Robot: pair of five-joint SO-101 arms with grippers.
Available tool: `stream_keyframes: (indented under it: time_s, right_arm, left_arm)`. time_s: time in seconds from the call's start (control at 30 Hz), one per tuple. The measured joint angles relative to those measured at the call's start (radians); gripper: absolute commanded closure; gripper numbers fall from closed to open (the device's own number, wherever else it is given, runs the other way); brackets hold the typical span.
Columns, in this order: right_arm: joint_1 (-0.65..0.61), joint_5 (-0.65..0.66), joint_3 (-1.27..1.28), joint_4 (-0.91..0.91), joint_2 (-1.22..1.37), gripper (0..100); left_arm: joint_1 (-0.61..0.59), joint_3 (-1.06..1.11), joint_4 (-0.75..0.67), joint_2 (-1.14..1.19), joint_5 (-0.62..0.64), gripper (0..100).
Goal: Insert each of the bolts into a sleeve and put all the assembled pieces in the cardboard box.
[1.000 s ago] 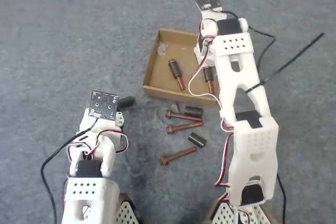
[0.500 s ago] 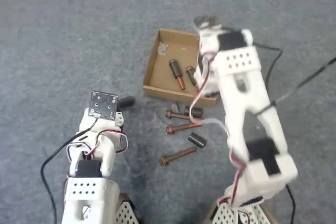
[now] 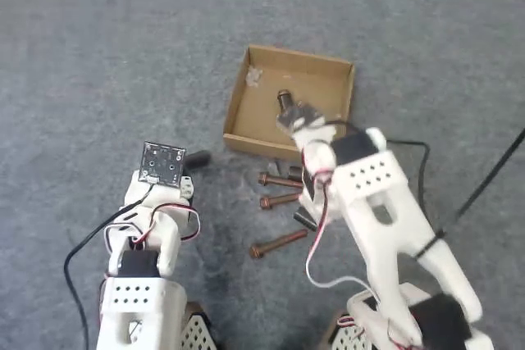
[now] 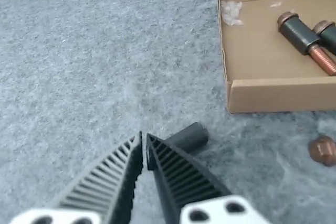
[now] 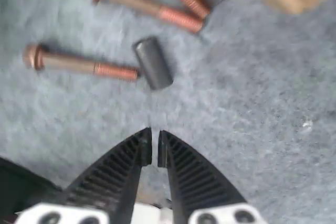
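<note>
The cardboard box [image 3: 236, 100] sits far of centre. Assembled pieces [image 4: 299, 35] lie inside it, heads toward the far side. My right gripper [image 5: 154, 141] hangs closed and empty just on the near side of a slanting loose sleeve [image 5: 153, 69]. My left gripper [image 4: 144, 142] is closed too, beside a second sleeve [image 4: 186, 137]. Between them lie three bolts [image 3: 279, 199], long axes left to right, heads pointing left.

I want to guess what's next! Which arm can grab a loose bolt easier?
Probably the right. The right tool hangs just above the loose bolts and a sleeve on the carpet. The left tool sits beside a lone sleeve, farther from the bolts.
</note>
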Motion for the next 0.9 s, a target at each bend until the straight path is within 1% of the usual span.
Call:
stream_keyframes:
  time_s: [0.13, 0.2, 0.27, 0.37, 0.53, 0.6, 0.73, 0.9]
  right_arm:
    - [0.0, 0.127, 0.054, -0.011, -0.058, 98.8]
    - [-0.002, 0.161, 0.097, -0.048, -0.084, 98.8]
    - [0.0, 0.166, 0.158, -0.117, -0.107, 98.8]
    - [0.002, 0.166, 0.261, -0.253, -0.137, 98.3]
    - [-0.011, 0.166, 0.399, -0.44, -0.143, 88.4]
    - [-0.035, 0.166, 0.414, -0.465, -0.143, 88.7]
    - [-0.041, 0.169, 0.419, -0.502, -0.144, 89.8]
    - [-0.043, 0.207, 0.454, -0.572, -0.146, 85.3]
  left_arm:
    - [0.0, 0.0, 0.0, 0.0, 0.0, 99]
    - [0.0, -0.002, 0.0, 0.005, 0.0, 99]
    - [-0.002, -0.02, 0.0, 0.051, 0.0, 99]
    - [-0.028, -0.08, -0.021, 0.189, 0.0, 99]
    - [-0.031, -0.219, -0.071, 0.503, 0.0, 99]
    - [-0.031, -0.267, -0.071, 0.606, 0.0, 99]
    - [-0.029, -0.296, -0.071, 0.658, 0.0, 99]
    - [-0.028, -0.299, -0.071, 0.658, 0.0, 99]
